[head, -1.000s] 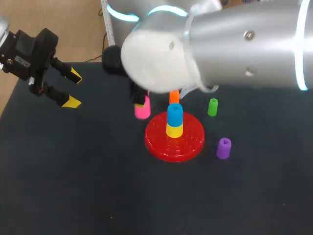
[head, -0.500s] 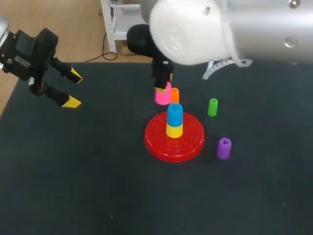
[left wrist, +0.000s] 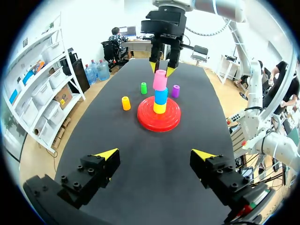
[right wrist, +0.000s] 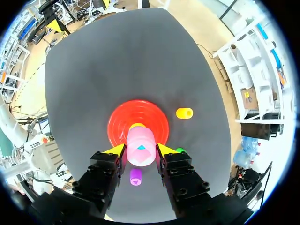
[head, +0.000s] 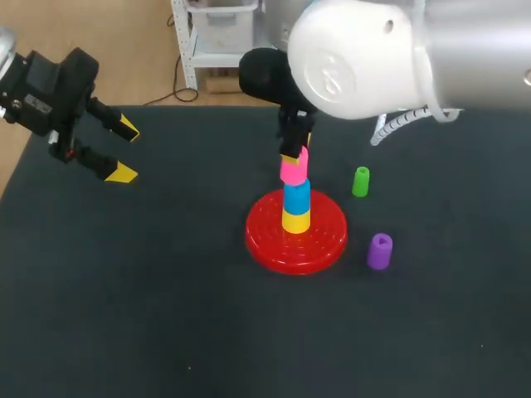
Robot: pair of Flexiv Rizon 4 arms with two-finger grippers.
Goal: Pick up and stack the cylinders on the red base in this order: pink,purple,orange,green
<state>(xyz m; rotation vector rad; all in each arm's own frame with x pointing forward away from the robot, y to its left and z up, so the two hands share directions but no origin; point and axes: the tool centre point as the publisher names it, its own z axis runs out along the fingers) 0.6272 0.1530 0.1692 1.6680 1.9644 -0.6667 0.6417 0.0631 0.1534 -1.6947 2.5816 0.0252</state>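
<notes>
— One step of four is occupying us, the first. My right arm [head: 398, 50] is reaching across the table [head: 166, 332] and hovering over the red base [head: 265, 242] with its load.

— So what is the next move asking of it?

— I'm judging a short, straight descent onto the stack, then an opening of the fingers without nudging anything sideways. A skewed release is risking a topple.

— And the hands?

— Taking the head view as the dial with the base at its centre, the left gripper [head: 124, 149] is waiting at ten o'clock, fingers spread wide and holding nothing. The right gripper [right wrist: 140, 150] is pinching the pink cylinder [head: 294, 169] from two sides, its fingers only as far apart as the cylinder is wide.

— Where is the pink one sitting?

— Directly over the blue cylinder [head: 296, 196], which is resting on a yellow cylinder [head: 296, 220] at the base's middle. Whether pink is touching blue, I cannot tell.

— And the others?

— They are standing on the table: the purple cylinder [head: 379, 250] at four o'clock, the green cylinder [head: 361, 182] at two, and the orange cylinder [left wrist: 125, 103] near the base.
</notes>
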